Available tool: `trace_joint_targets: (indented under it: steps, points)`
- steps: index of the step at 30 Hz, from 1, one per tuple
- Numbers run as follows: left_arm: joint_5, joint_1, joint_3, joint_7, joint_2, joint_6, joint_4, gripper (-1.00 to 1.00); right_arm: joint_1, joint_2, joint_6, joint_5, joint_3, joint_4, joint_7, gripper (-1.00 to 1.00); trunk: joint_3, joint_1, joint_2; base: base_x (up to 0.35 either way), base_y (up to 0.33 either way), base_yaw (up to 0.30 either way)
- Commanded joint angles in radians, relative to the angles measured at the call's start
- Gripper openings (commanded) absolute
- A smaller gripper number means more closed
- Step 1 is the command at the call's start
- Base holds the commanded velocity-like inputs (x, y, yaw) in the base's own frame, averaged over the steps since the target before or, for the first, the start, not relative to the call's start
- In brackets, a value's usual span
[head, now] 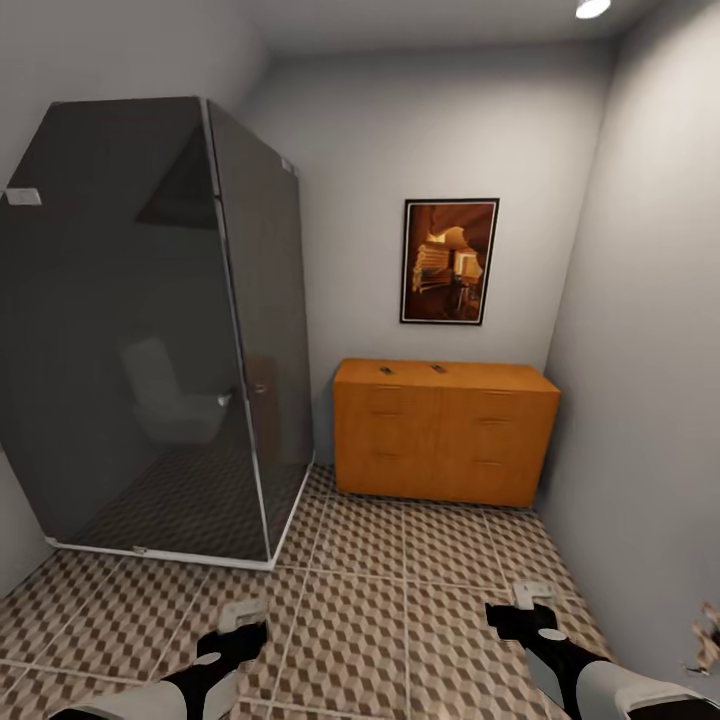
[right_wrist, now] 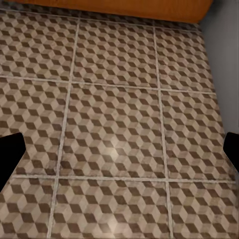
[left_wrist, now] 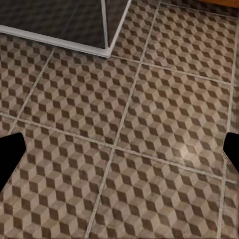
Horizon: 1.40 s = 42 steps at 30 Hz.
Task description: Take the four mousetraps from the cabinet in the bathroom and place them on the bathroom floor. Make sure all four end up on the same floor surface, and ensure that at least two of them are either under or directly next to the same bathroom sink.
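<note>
The orange-brown cabinet (head: 445, 430) stands against the far wall, drawers shut. Two tiny dark items, apparently mousetraps (head: 386, 370) (head: 438, 368), lie on its flat top; the other mousetraps are out of view. Cube-patterned bathroom floor (head: 400, 600) stretches from me to the cabinet. My left gripper (head: 242, 614) and right gripper (head: 532, 596) hover low over the tiles, both open and holding nothing. In the wrist views the dark fingers (left_wrist: 10, 157) (right_wrist: 10, 154) sit far apart over bare tiles (left_wrist: 124, 124) (right_wrist: 119, 129), with the cabinet's base (right_wrist: 124, 7) beyond. The bathroom sink is out of view.
A dark glass shower enclosure (head: 150, 330) with a white base rim (left_wrist: 59, 40) fills the left side, a toilet dimly visible behind it. A framed picture (head: 450, 260) hangs above the cabinet. A grey wall (head: 650, 350) closes the right side, with a ragged brown object (head: 705, 640) low against it.
</note>
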Motion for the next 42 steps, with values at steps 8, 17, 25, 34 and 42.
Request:
trace_joint_targets:
  steps: [8,17,25,34,42]
  points:
    - [0.006,-0.001,-0.008,0.002,-0.001,-0.007,0.004,1.0,0.0,0.0,-0.003,-0.01,0.009,0.001,-0.001,1.0,0.0,0.001,-0.001,0.318,-0.177,0.0]
    - [0.01,-0.002,-0.008,0.001,0.001,-0.007,0.004,1.0,0.0,0.0,-0.004,-0.01,0.009,0.001,-0.001,1.0,0.0,0.001,-0.001,0.323,-0.065,0.0]
    - [0.012,-0.002,-0.007,0.001,0.001,-0.007,0.004,1.0,0.0,0.0,-0.003,-0.01,0.009,0.001,-0.001,1.0,0.0,0.001,-0.001,0.328,-0.003,0.0]
    - [0.012,-0.002,-0.007,0.001,0.001,-0.007,0.004,1.0,0.0,0.0,-0.003,-0.01,0.009,0.001,-0.001,1.0,0.0,0.001,-0.001,0.326,-0.105,0.0]
    - [0.012,-0.002,-0.007,0.001,0.001,-0.007,0.004,1.0,0.0,0.0,-0.003,-0.01,0.009,0.001,-0.001,1.0,0.0,0.001,-0.001,0.321,-0.162,0.0]
